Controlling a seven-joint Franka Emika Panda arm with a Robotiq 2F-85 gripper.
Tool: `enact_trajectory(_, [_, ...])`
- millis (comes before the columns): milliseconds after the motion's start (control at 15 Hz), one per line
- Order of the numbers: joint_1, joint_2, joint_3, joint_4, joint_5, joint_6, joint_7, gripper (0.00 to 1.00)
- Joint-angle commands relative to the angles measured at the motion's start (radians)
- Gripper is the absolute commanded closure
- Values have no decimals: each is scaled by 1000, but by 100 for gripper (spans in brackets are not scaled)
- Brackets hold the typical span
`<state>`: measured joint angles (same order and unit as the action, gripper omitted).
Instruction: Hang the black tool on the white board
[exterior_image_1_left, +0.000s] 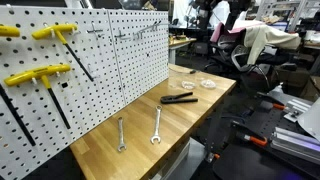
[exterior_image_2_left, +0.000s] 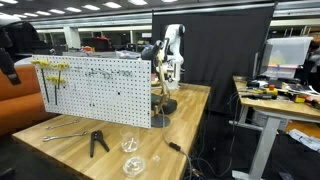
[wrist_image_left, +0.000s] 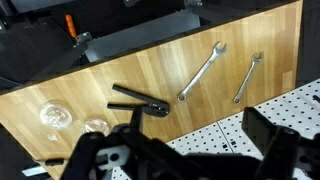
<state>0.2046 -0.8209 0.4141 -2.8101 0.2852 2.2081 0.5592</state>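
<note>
- The gripper (wrist_image_left: 185, 150) is spread wide with nothing between its jaws; in the wrist view its two fingers (wrist_image_left: 100, 158) stand far apart at the bottom of the picture
- The black tool (wrist_image_left: 140, 100) lies flat on the wooden table (wrist_image_left: 250, 40), well below the gripper and a little out past its fingertips, off-centre toward the finger seen at the left of the wrist view
- The tool's long axis runs almost along the line from one finger to the other, only slightly slanted. Its two slim handles splay open on the end toward that left-seen finger, and its head points toward the gripper's middle
- Judgement: with the axis lying along the closing line, the jaws would shut end to end on the tool, not across it. The coming move seems to call for a wrist turn of about a quarter before dropping over the handles
- The white board (wrist_image_left: 300, 100) stands off to one side of the gripper, toward the other finger, so the descent has to go outward from the board's face toward the tool
- Two silver wrenches (wrist_image_left: 202, 72) lie farther out than the tool, on the side of the finger opposite the tool's handles, the nearer one close to the tool's head. Clear dishes (wrist_image_left: 55, 115) sit just beyond the handle ends, close enough to be knocked
- The tool is untouched, so the hanging has not begun
</note>
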Motion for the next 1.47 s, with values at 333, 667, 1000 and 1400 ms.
enact_trajectory(333, [12,28,-12,-5,-24,-7,-24,0])
enact_trajectory(667, [-16,104,24,-5,-169,42,-118,0])
enact_trajectory(1000, [-20,309,24,21,-366,146,-209,0])
enact_trajectory(1400, [4,358,2,34,-385,142,-168,0])
